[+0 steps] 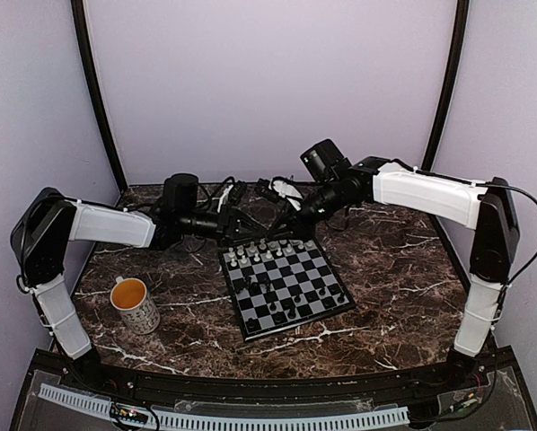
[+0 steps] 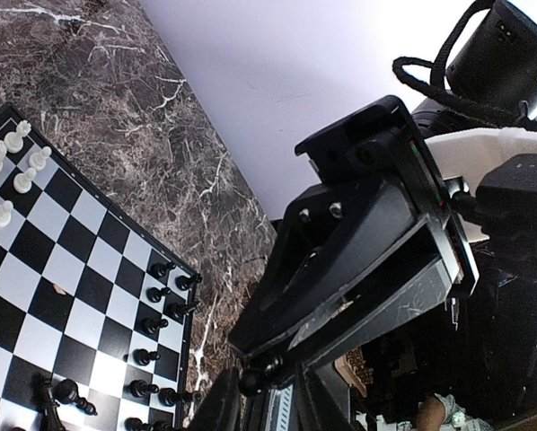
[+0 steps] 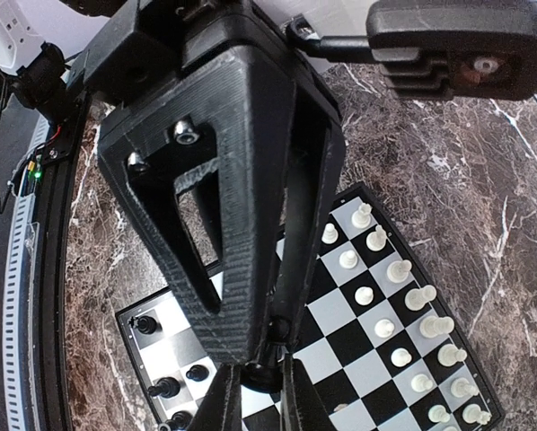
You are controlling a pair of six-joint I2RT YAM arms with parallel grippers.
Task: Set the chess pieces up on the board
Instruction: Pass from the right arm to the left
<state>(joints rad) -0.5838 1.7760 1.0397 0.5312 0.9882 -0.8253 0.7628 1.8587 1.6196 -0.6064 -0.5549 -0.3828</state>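
My right gripper (image 3: 261,395) is shut on the base of a black pawn (image 3: 270,368), held in the air over the far part of the board (image 1: 301,322). My left gripper (image 2: 264,395) meets it tip to tip. Its fingers stand narrowly open on either side of the pawn's head (image 2: 250,382), with a slight gap on one side. From above, the left gripper (image 1: 258,226) and right gripper (image 1: 285,215) join above the board's far edge. White chess pieces (image 1: 268,251) line the far rows. Black chess pieces (image 1: 282,310) stand on the near rows.
A white patterned mug (image 1: 136,305) with an orange inside stands on the marble table left of the board. Black cables (image 1: 250,190) loop from the arms. Both arms reach inward from the sides.
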